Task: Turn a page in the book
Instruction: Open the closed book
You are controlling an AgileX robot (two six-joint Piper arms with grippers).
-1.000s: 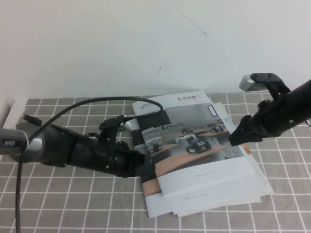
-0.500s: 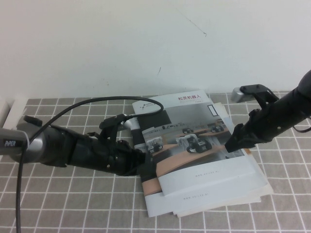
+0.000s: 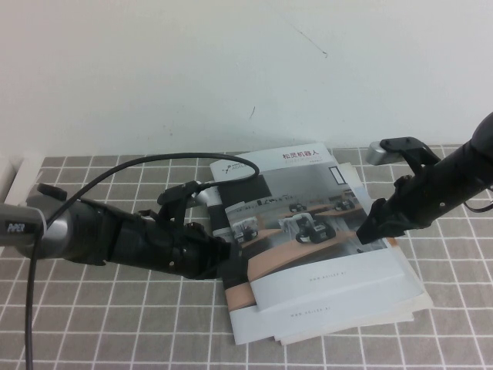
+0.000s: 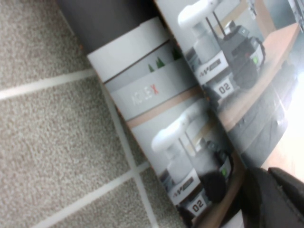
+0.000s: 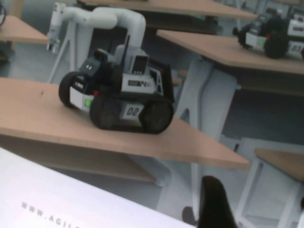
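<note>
The book (image 3: 308,220) is lying closed on top of a fanned stack of same-cover booklets (image 3: 339,316), on the grey checked tablecloth (image 3: 115,324) near the middle of the table, a little toward the robot's right. Its cover is facing up, showing small tracked robots on wooden desks under a white band with the Chinese title, and a white strip along its near edge. The booklets under it are sticking out on the near side and on the right.

The right gripper (image 3: 368,231) is resting on the book's right edge, its black fingertips down against the cover. Its jaws are standing wide apart; in the right wrist view only 1 dark fingertip (image 5: 213,204) is showing, close over the cover picture (image 5: 123,102), and nothing is held between the jaws.

The left gripper (image 3: 223,254) is lying low at the left edge of the stack, its arm stretched across the cloth with a black cable (image 3: 139,166) arching over it. In the left wrist view a dark part of it (image 4: 275,199) is touching the cover edge. Its jaws are closed, with nothing between them.

A white wall (image 3: 231,69) is standing behind the table.
</note>
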